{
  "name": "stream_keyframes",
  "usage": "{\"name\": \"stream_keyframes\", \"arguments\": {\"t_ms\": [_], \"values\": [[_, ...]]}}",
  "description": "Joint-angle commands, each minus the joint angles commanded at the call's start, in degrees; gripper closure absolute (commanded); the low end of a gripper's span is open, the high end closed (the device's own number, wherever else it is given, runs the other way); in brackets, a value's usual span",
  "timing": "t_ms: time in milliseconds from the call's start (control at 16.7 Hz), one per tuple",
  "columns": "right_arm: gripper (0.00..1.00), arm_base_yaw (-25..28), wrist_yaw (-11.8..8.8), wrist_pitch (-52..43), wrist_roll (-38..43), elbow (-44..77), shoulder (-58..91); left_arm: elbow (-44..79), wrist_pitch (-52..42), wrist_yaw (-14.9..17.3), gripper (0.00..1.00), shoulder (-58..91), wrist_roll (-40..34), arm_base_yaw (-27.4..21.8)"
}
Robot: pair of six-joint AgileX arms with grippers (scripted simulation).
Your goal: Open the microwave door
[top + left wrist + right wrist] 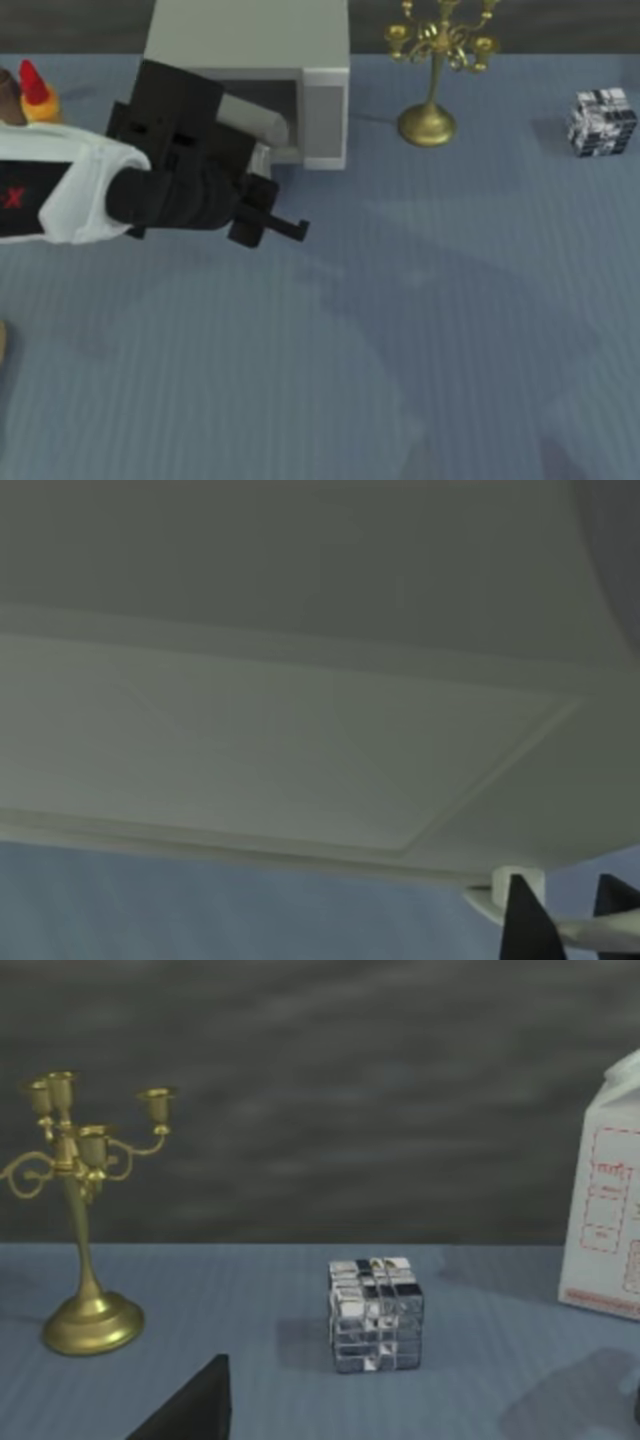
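Already mid-pull, by the look of it. Microwave (250, 60) sits at the far edge of the table (420, 340), left of centre in the top view. Microwave door (255, 115) looks swung partly out from the front, a dark gap showing behind it, though the arm covers most of it, so how far open is a judgement. Control panel (327, 112) stays flat on the right of the front.

Left arm reaches in from the left side, left gripper (565, 925) at the door's handle (520, 890). Left wrist view shows the two dark fingertips (525, 930) either side of the pale bar, narrowly parted and closed around it; firm contact can't be confirmed.

Right gripper is not visible in the top view; its wrist view only looks at a brass candelabra (85, 1210), a mirrored cube (375, 1315) and a carton (610, 1210), fingers' state unclear.

Next move likely calls for continuing the arc outward around the hinge, keeping grip on the bar, wrist turning with the door.
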Motion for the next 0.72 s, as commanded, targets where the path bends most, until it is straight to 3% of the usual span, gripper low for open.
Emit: {"name": "stream_keyframes", "arguments": {"t_ms": [720], "values": [[0.0,0.0,0.0,0.0,0.0,0.0,0.0,-0.45,-0.06,0.56,1.0,-0.2,0.77,0.38]]}}
